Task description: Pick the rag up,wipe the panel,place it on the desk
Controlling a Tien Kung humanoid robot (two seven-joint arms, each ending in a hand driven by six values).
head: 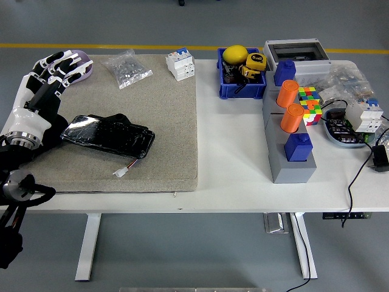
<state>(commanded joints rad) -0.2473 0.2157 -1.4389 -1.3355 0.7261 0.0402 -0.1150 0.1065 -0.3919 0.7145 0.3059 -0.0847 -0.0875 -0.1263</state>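
Rag (48, 126) lies dark and bunched at the mat's (164, 140) left edge, partly under the panel's (109, 135) left end. My left hand (51, 76) hovers beyond it, fingers released, empty. I would lower onto the exposed fold and pinch clear of the panel

Blue bin (241, 84), orange cylinders (288, 94) — colourful cube (309, 103) beside.

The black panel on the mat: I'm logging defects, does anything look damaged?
Yes. The glossy black rectangular panel on the grey felt mat shows crack-like lines at its left end, and a small white connector trails loose from its lower edge.
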